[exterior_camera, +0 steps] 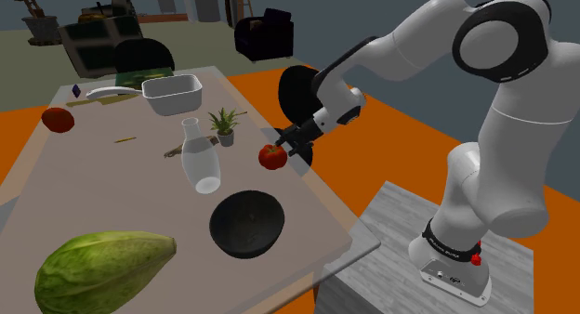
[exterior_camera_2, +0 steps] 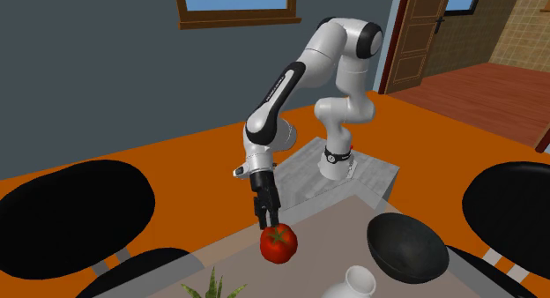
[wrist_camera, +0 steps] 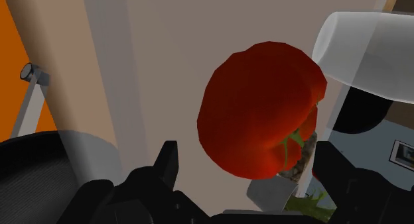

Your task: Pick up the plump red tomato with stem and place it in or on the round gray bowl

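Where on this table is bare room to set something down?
Bare tabletop lies between the red object, the clear vase and the green melon. Crowded: white tub, potted plant, vase, tomato and gripper cluster; dark bowl takes the near edge.

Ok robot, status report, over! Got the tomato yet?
Black two-finger gripper open, astride the plump red tomato, not gripping. Round dark bowl apart, nothing in it. Clear glass vase beside the route, likely not blocking.

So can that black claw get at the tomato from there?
Probably yes: the gripper hangs right at the tomato, fingers open on either side of it. The clear bottle and dark bowl stand apart from it.
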Motion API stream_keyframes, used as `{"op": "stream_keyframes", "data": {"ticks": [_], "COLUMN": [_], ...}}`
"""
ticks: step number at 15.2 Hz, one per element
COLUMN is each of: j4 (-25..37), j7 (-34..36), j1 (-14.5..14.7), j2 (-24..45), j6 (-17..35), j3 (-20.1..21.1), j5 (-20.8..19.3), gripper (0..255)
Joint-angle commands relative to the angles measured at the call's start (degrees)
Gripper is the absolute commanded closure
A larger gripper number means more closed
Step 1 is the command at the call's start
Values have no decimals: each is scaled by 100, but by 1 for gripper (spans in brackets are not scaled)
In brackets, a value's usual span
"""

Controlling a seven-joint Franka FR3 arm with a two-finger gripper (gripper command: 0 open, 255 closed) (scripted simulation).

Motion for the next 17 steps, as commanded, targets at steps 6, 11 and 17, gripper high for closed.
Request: {"op": "stream_keyframes", "data": {"ticks": [6,11,17], "j4": [48,48,48], "j7": [-11,-11,-11], "j1": [9,8,9], "j2": [70,69,71], "j6": [-10,-11,-10], "j3": [22,21,22], "j5": [64,62,64], "gripper": [0,255,255]}}
